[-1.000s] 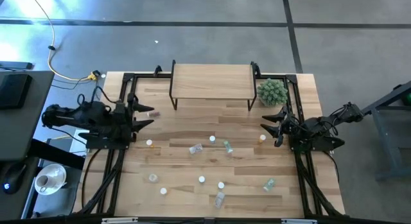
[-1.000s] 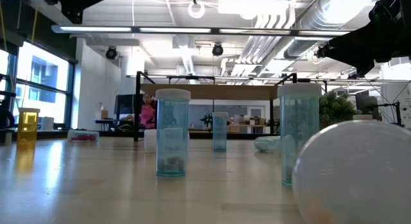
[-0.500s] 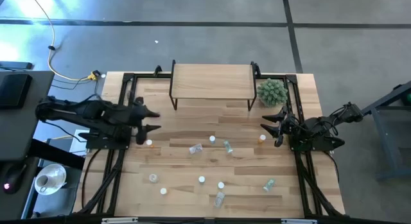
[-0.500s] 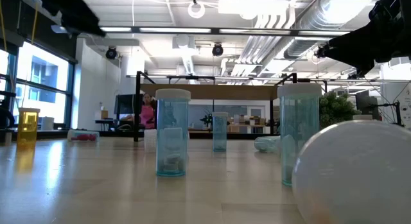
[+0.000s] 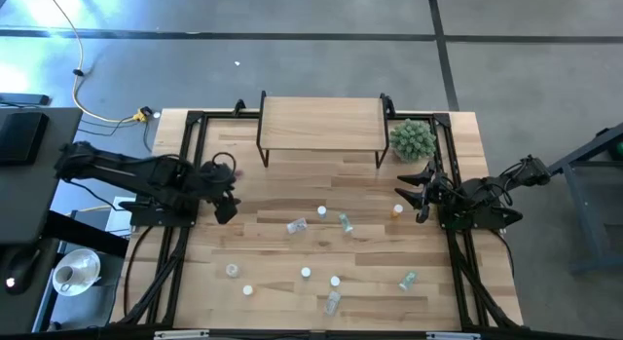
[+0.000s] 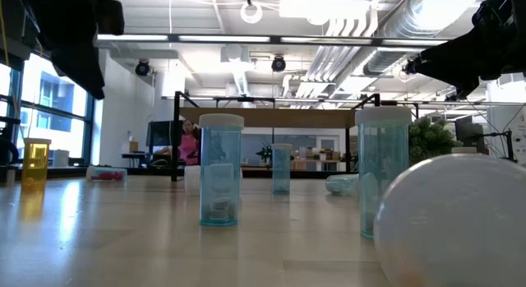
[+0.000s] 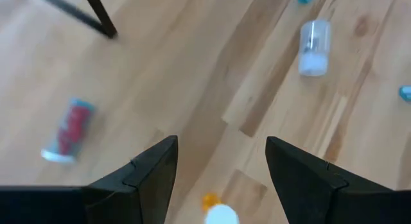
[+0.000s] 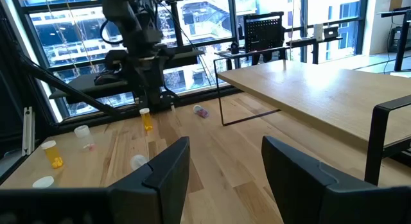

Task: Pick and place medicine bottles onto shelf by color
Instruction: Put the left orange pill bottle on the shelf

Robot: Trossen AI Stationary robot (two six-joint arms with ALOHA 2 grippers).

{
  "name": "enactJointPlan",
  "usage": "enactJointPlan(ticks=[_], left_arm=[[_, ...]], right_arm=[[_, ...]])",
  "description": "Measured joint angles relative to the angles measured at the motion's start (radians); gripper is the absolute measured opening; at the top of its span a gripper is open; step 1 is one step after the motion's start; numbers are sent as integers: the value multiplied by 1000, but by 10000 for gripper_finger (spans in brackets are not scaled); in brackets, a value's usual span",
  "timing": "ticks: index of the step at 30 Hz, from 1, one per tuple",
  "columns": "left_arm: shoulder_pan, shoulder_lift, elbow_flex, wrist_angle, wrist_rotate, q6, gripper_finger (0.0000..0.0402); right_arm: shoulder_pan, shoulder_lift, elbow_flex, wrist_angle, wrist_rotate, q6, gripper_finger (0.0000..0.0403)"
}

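Observation:
Several small white-capped medicine bottles (image 5: 321, 223) stand or lie scattered on the tabletop. The light-wood shelf (image 5: 321, 124) stands on black legs at the far edge, with no bottle on it. My left gripper (image 5: 225, 194) hangs open over the table's left part, pointing steeply down. In the left wrist view an upright orange bottle (image 7: 219, 214) shows below the gap of my left gripper (image 7: 221, 169), untouched, and a pink bottle (image 7: 67, 129) lies on its side nearby. My right gripper (image 5: 413, 190) waits open and level at the right, beside another orange bottle (image 5: 396, 211).
A spiky green plant ball (image 5: 413, 138) sits by the shelf's right legs. Black frame rails (image 5: 185, 145) run along both sides of the table. A clear bottle (image 7: 313, 47) lies on its side ahead of my left gripper. Blue bottles (image 6: 220, 168) stand near the front edge.
My left gripper has sunk a good way. It has tipped from about level to pointing steeply down and rolled, staying open. No bottle has moved.

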Motion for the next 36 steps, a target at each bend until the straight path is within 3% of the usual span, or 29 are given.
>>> enactJointPlan(ticks=[8, 16, 36], left_arm=[[-1, 99, 0, -6, 78, -168, 224], [-12, 180, 0, -33, 78, -270, 224], [-162, 356, 0, -73, 78, -533, 224]], right_arm=[[0, 0, 0, 0, 0, 0, 186], [0, 0, 0, 0, 0, 0, 186], [0, 0, 0, 0, 0, 0, 186]])
